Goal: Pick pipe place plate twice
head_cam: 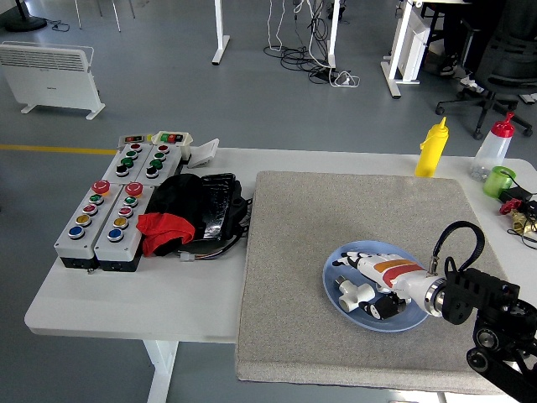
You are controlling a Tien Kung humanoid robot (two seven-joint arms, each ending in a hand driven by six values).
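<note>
A white pipe fitting point(350, 291) lies low on the blue plate point(357, 253), which sits on the grey mat point(302, 252) at the right. My right hand point(365, 295) comes in from the lower right and rests over the plate. Its fingers are stretched out beside the fitting, which lies to the left of the hand. The hand hides the plate's middle. I cannot tell whether a second pipe is on the plate. My left hand is out of view.
Several grey button boxes point(107, 220) and a black and red bundle point(195, 211) lie at the table's left. A yellow bottle point(433, 149), a red-capped clear bottle point(492, 151) and a green cup point(502, 180) stand at the back right.
</note>
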